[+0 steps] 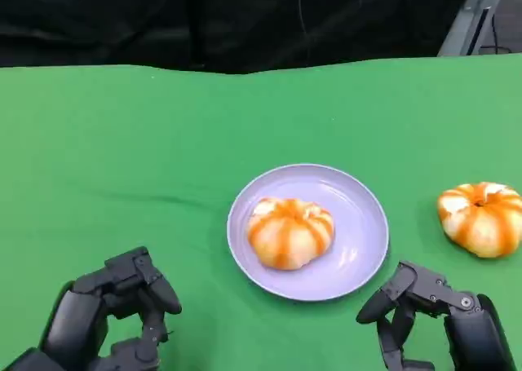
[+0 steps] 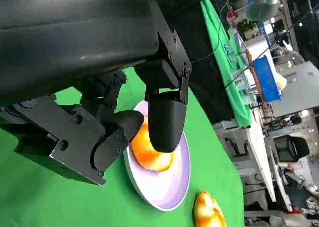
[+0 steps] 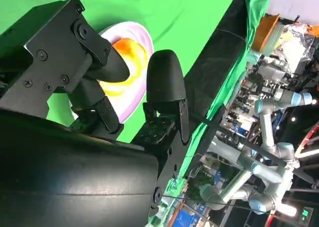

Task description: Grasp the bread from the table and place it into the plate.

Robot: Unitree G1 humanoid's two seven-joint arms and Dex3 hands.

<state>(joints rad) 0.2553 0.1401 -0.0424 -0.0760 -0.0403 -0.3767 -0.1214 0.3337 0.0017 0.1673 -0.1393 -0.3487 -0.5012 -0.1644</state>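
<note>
Nearest the head camera, the black left hand (image 1: 110,310) and black right hand (image 1: 428,318) hover low over the green cloth-covered table (image 1: 130,159), each grasping nothing, fingers loosely curled and apart. Between and just beyond them sits a round pale lilac plate (image 1: 359,249) with an orange-striped round bread roll (image 1: 289,232) lying on it; a second orange-striped bread roll (image 1: 481,218) lies on the cloth to the plate's right, well apart from it and beyond the right hand. Behind the table hangs a black curtain (image 1: 163,16). From the left wrist, the left hand's fingers (image 2: 167,119) spread in front of the plate (image 2: 174,187) and its roll (image 2: 149,154), touching neither, and the second roll (image 2: 209,212) lies past the plate; this view also shows cluttered tables and equipment deeper in the room. From the right wrist, the right hand's fingers (image 3: 164,85) stand apart before the plate (image 3: 134,32) and its roll (image 3: 130,50), with grey robot arms (image 3: 264,172) in the background.
</note>
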